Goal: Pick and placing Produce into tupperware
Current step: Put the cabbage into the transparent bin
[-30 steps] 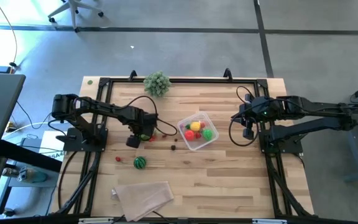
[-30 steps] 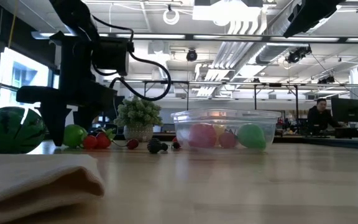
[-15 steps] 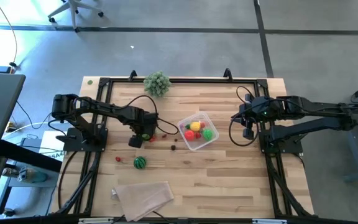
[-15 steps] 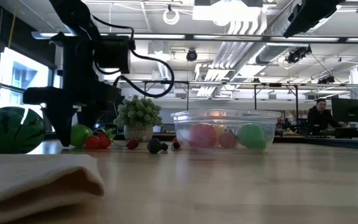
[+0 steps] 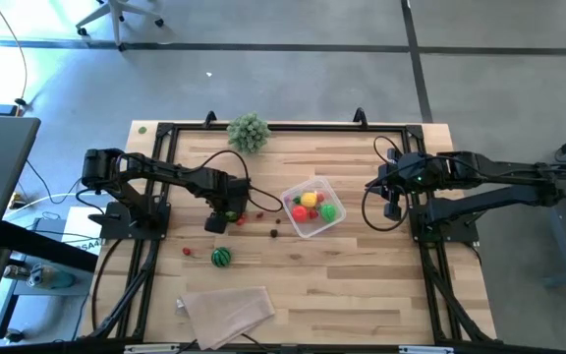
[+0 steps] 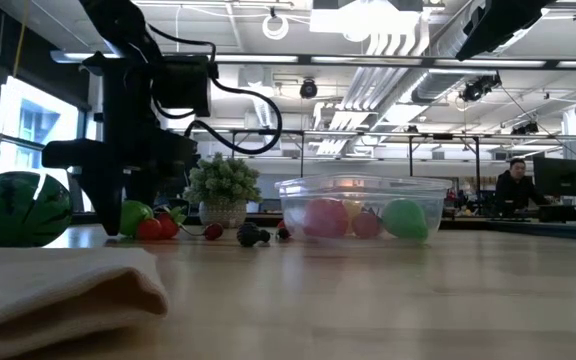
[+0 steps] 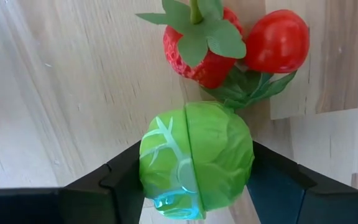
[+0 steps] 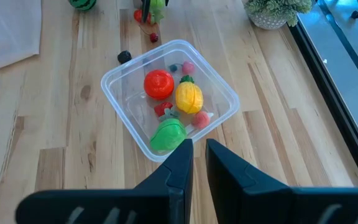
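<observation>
A green toy cabbage (image 7: 194, 158) rests on the wooden table beside a strawberry (image 7: 197, 50) and a red tomato (image 7: 278, 40). My left gripper (image 5: 226, 213) points down over it, one finger at each side. The clear tupperware (image 5: 312, 206) at the table's middle holds red, yellow and green produce (image 8: 176, 102). A striped watermelon ball (image 5: 221, 258) lies nearer the front edge. My right gripper (image 8: 199, 163) hangs shut above the table to the right of the tupperware, holding nothing. My left gripper has the cabbage's two opposite sides (image 7: 146, 168) between its two fingers, which come from above and point down. The cabbage sits on the table, next to the strawberry's leaves.
A folded beige cloth (image 5: 226, 313) lies at the front left. A bushy grey-green plant (image 5: 249, 131) stands at the far edge. Small dark and red berries (image 5: 275, 233) lie loose between my left gripper and the tupperware. A black frame (image 5: 155, 197) rims the table.
In the low view my left gripper's dark finger has shifted sideways up against the green cabbage, which has stayed on the table. My right arm has kept still.
</observation>
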